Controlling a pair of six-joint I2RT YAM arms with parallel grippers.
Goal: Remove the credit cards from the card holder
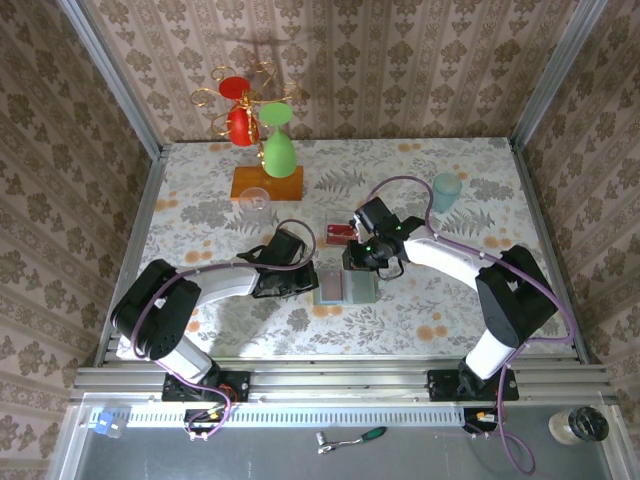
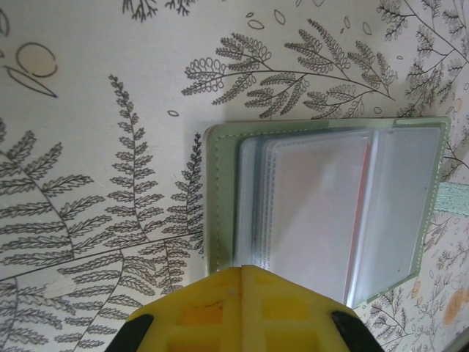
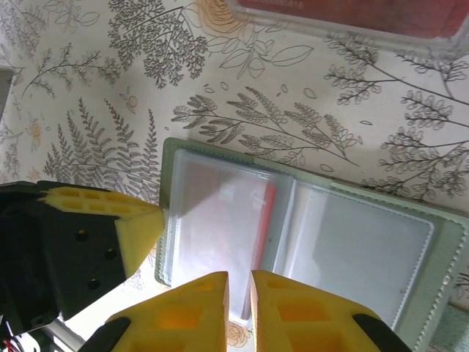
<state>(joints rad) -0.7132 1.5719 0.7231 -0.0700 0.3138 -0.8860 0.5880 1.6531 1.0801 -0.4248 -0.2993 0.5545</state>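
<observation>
The card holder [image 1: 358, 290] lies open on the fern-print table, a pale green rim [image 2: 220, 191] around clear sleeves [image 3: 366, 249]. My left gripper [image 1: 305, 283] is shut, and its yellow tips [image 2: 242, 268] press on the holder's left edge. In the right wrist view one of its fingers [image 3: 135, 220] touches that edge. My right gripper [image 1: 362, 265] sits at the holder's far edge. Its jaws [image 3: 239, 277] are nearly together above the end of a red credit card [image 3: 267, 209] that lies in a frosted sleeve. The same card's red edge [image 2: 359, 220] also shows in the left wrist view.
A small clear tray [image 1: 342, 235] holding red cards [image 3: 352, 11] lies just behind the holder. Further back stand an orange base with red and green ornaments [image 1: 268, 180], a small clear glass [image 1: 257, 197] and a teal cup [image 1: 446, 190]. Walls close in the table.
</observation>
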